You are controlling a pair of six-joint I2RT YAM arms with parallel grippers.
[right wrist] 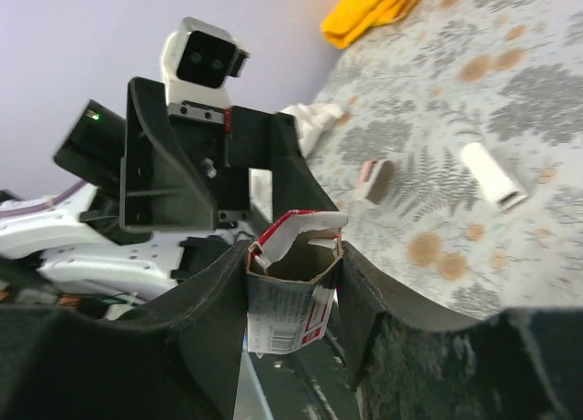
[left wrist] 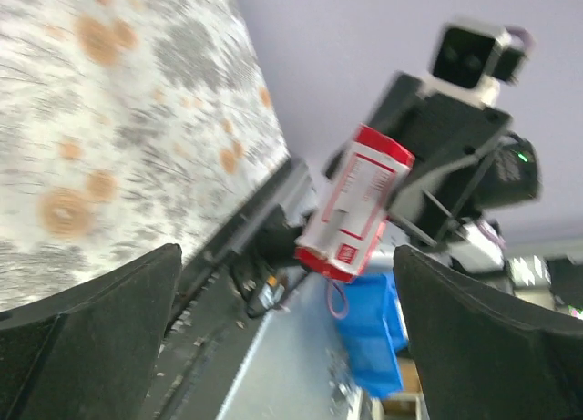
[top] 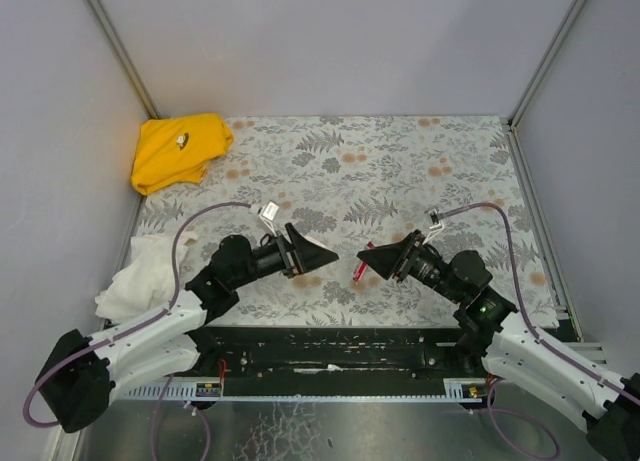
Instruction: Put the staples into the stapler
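Grey walls close in a floral-patterned desk (top: 400, 171), with a yellow cloth (top: 180, 151) at 10 o'clock and a crumpled white cloth (top: 135, 276) at 8 o'clock in the overhead view. Just below centre, the right end effector (top: 368, 261) is about half closed on the small red-and-white box (right wrist: 282, 320) and holds it off the desk, its torn flap end turned toward the back of the desk. The left end effector (top: 322, 251) faces it from 9 o'clock, near but apart, its fingers spread wide and holding nothing. No strip of staples shows anywhere, and the box mouth looks hollow and dark, so whether the staples are inside cannot be told. The stapler (right wrist: 373, 179), pale pink and white, lies on the desk beyond the box in the right wrist view, with a white oblong piece (right wrist: 492, 176) near it at 3 o'clock; what that piece is cannot be told. The step in hand appears to be getting the contents out of the box. To do it well, the right grip should stay firm without crushing the thin carton, and the open end should be kept level or raised so nothing slides out. The left fingers would need to narrow before reaching the mouth, square to it, and pinch only what sits inside.
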